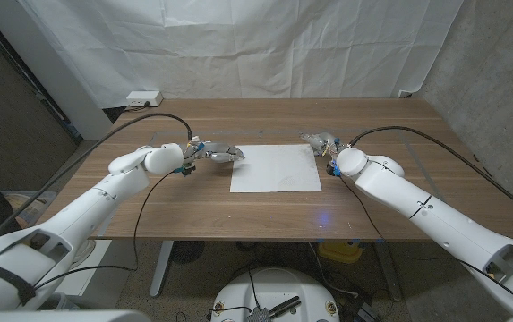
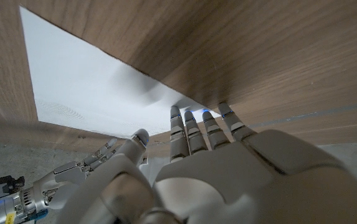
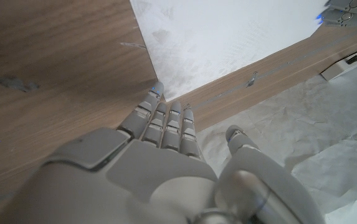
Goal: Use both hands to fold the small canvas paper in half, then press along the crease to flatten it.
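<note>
White canvas paper (image 1: 276, 168) unfolded, smudged; left hand (image 1: 218, 153), right hand (image 1: 320, 141) fingers wide, empty.

White arms (image 1: 104, 192) — seemingly grey hands (image 2: 228, 180).

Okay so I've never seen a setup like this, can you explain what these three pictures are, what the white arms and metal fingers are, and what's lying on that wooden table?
This is a robot with two white arms, each ending in a hand with fingers, standing at a brown wooden table. The wide picture comes from a camera on its head, looking down over both arms. The other two come from cameras on its wrists, looking along the palm of each hand, so the table appears turned. A flat white rectangular sheet of canvas paper lies in the middle of the table, not yet folded. The left hand has its fingers at the sheet's far corner on its side; whether they touch it is hard to tell. The right hand sits just beside the sheet's other far corner, fingers straight and close together. Neither hand holds anything. A white cloth backdrop hangs behind the table.
</note>
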